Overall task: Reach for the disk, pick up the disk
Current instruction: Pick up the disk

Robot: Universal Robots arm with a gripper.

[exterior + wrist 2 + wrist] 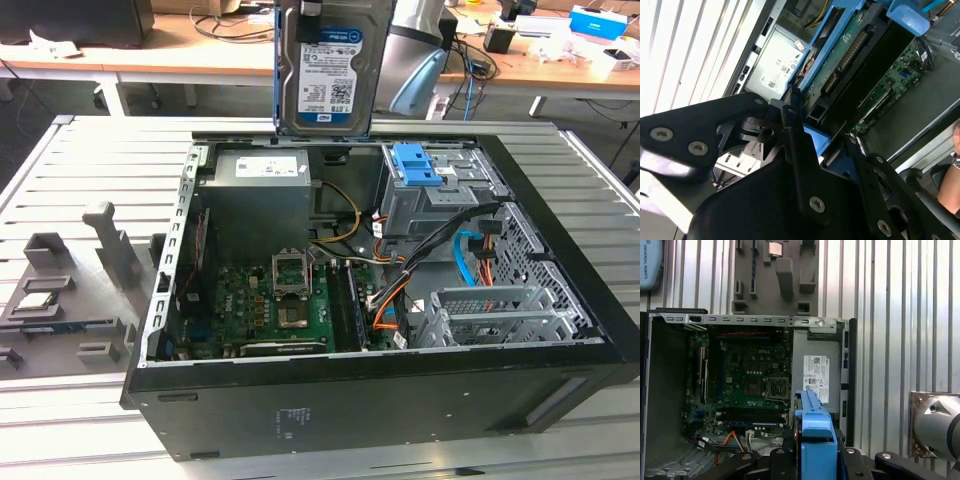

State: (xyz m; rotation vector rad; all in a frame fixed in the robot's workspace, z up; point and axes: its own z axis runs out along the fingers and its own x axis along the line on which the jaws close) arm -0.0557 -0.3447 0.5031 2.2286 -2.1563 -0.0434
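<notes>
Case (380,405): lying open on the counter (80,150), holding circuit board (265,300), power supply (262,190), cables (390,300).
Disk (327,65): hanging upright over the case's far edge.
Jaws: gripping the disk tightly by its blue rails (816,440).

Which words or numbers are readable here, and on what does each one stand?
On the blue item at the top left: 'UNIVERSAL ROBOTS'.
On the circuit board: 'DELL'.
On the disk: label with barcodes, print too small to read.
On the power supply: white label, print too small to read.
On the case wall: faint marks, too small to read.

slatted metal table (90,150) w/ open pc case (350,410), grey parts jig (110,240)
</notes>
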